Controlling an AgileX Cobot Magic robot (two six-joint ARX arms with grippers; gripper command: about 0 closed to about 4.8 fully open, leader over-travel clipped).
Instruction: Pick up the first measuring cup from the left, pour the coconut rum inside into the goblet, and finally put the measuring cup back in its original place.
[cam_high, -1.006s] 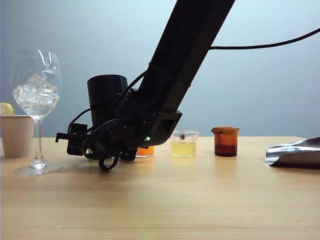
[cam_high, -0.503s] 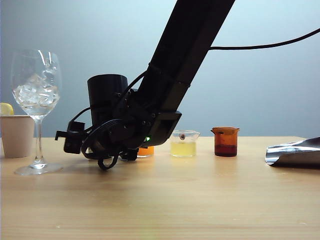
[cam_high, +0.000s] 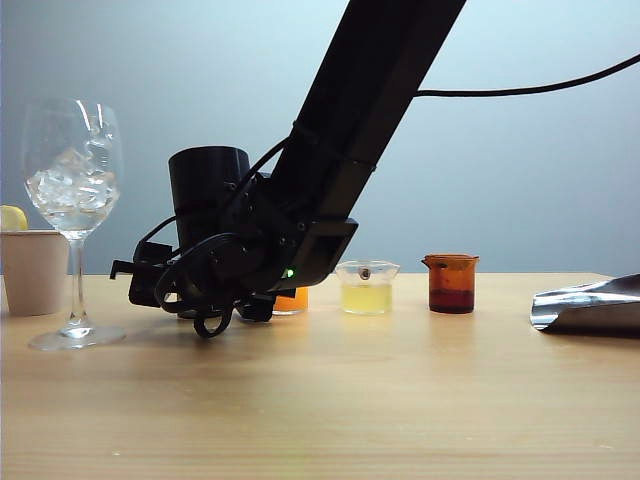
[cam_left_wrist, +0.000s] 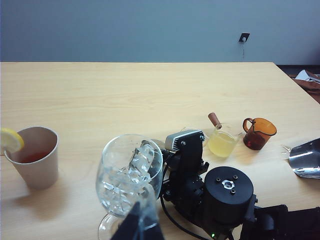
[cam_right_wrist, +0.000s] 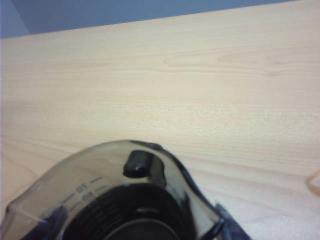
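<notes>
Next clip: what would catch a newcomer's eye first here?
The big black right arm slants down across the middle of the table, its right gripper low and open beside the goblet. That goblet, packed with ice, towers at the left next to a paper cup with a lemon slice. In the right wrist view the smoky measuring cup fills the foreground.

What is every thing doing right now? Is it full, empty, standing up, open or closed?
Goblet: upright, ice inside.
Paper cup: upright, red drink, lemon slice on rim.
First measuring cup: upright on table, contents unclear.
Yellow cup: upright, part full.
Amber cup: upright, dark liquid low.
Orange cup: mostly hidden behind arm.
Right gripper: low by measuring cup, jaws unclear.
Left gripper: raised near goblet, jaws closed.
</notes>
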